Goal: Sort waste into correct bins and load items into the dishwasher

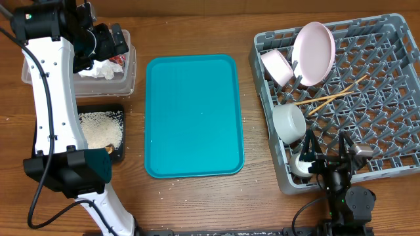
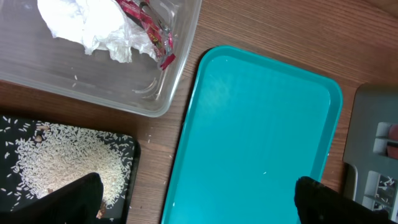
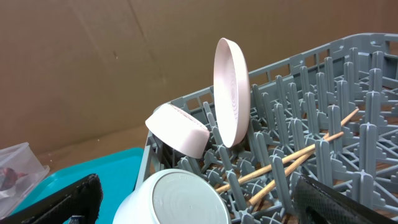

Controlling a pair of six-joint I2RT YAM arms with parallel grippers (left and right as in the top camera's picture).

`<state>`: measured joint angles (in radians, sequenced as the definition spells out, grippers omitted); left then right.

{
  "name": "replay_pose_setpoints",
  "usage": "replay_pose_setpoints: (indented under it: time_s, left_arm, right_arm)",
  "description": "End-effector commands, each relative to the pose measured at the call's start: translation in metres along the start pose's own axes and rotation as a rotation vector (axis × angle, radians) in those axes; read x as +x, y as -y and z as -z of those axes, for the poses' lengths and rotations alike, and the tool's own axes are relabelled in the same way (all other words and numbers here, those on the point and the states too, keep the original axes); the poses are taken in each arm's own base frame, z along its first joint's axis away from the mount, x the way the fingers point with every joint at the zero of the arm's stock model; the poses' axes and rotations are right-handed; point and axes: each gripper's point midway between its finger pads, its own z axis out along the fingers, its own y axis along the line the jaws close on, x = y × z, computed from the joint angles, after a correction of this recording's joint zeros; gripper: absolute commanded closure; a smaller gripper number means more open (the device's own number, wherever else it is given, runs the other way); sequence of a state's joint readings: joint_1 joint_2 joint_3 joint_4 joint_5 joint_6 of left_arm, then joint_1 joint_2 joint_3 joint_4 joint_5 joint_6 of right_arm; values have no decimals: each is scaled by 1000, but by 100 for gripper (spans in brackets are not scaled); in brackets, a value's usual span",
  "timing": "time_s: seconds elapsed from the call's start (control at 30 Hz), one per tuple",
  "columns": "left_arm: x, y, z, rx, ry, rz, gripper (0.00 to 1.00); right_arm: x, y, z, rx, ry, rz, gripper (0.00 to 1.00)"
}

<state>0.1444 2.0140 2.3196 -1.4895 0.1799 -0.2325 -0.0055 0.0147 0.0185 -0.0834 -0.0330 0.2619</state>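
Wide apart and empty (left claw (image 2: 199, 199) too), the right claw (image 3: 196, 186) could bump over the white cup (image 3: 177, 199) just ahead.

This looks like a robotics lab bench staged as a dish-clearing station. A wood-grain tabletop (image 1: 197, 203) fills the overhead frame. A white-and-black robot arm (image 1: 49, 118) stands at its left side, and black cables (image 1: 37, 190) trail toward the bottom edge. In the right wrist view, plain brown cardboard sheeting (image 3: 93, 56) fills the upper left, behind a square grey plastic lattice dish rack (image 3: 348, 93).
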Motion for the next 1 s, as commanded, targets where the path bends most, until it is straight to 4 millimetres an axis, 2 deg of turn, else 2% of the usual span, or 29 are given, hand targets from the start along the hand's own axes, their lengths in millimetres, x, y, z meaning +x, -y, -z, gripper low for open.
replay_pose_setpoints:
  time_s: [0.0, 0.13, 0.23, 0.3, 0.37, 0.4, 0.43, 0.5, 0.6, 0.7, 0.9, 0.97]
  left_arm:
    - [-3, -3, 6, -15, 23, -21, 0]
    - [-6, -10, 24, -81, 82, -39, 0]
    - [-15, 12, 57, -3, 244, -116, 0]
    - [-14, 39, 74, 105, 358, -274, 0]
    - [-3, 67, 90, 207, 493, -480, 0]
    - [4, 75, 97, 234, 546, -550, 0]
    - [27, 85, 106, 263, 646, -653, 0]
    - [50, 86, 110, 275, 703, -684, 0]
    - [94, 74, 102, 285, 731, -700, 0]
    - [132, 56, 85, 276, 774, -699, 0]
    - [182, 14, 47, 262, 964, -549, 0]
    - [189, 5, 41, 259, 1025, -517, 0]
  right_arm:
    - [2, 2, 0, 7, 5, 1, 0]
    - [2, 2, 0, 7, 5, 1, 0]
    - [2, 2, 0, 7, 5, 1, 0]
    - [2, 2, 0, 7, 5, 1, 0]
    - [2, 2, 0, 7, 5, 1, 0]
    - [2, 2, 0, 7, 5, 1, 0]
    - [2, 2, 0, 7, 5, 1, 0]
    - [2, 2, 0, 7, 5, 1, 0]
    - [2, 2, 0, 7, 5, 1, 0]
    - [2, 2, 0, 7, 5, 1, 0]
    - [2, 2, 0, 7, 5, 1, 0]
    - [2, 2, 0, 7, 5, 1, 0]
